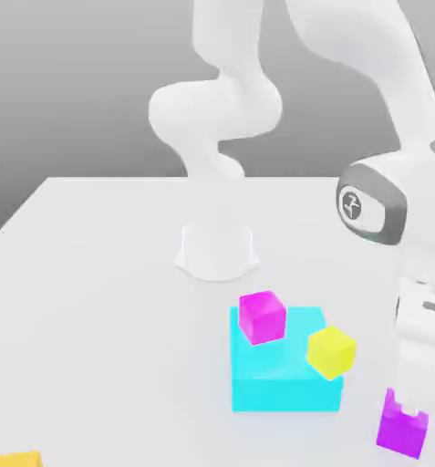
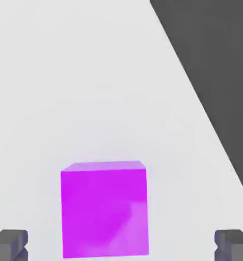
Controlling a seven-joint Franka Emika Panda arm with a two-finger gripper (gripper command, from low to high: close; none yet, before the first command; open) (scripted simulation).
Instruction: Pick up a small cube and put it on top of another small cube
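Observation:
The small violet-purple cube (image 1: 405, 434) sits on the white table at the exterior view's lower right. My gripper (image 1: 406, 409) hangs right over it, open, with its dark fingertips down at the cube's top edge. In the hand view the cube (image 2: 104, 209) lies between the two fingertips (image 2: 10, 244), with a wide gap on each side and nothing touching it. The bright magenta-pink cube (image 1: 262, 316) rests on a corner of the cyan block (image 1: 284, 376), to the exterior view's left of my gripper.
A yellow cube (image 1: 331, 351) sits on the cyan block's other corner, between the magenta cube and my gripper. An orange-yellow block (image 1: 15, 459) pokes in at the exterior view's lower left. The arm's base (image 1: 216, 248) stands behind. The table edge (image 2: 194, 86) runs close to the violet cube.

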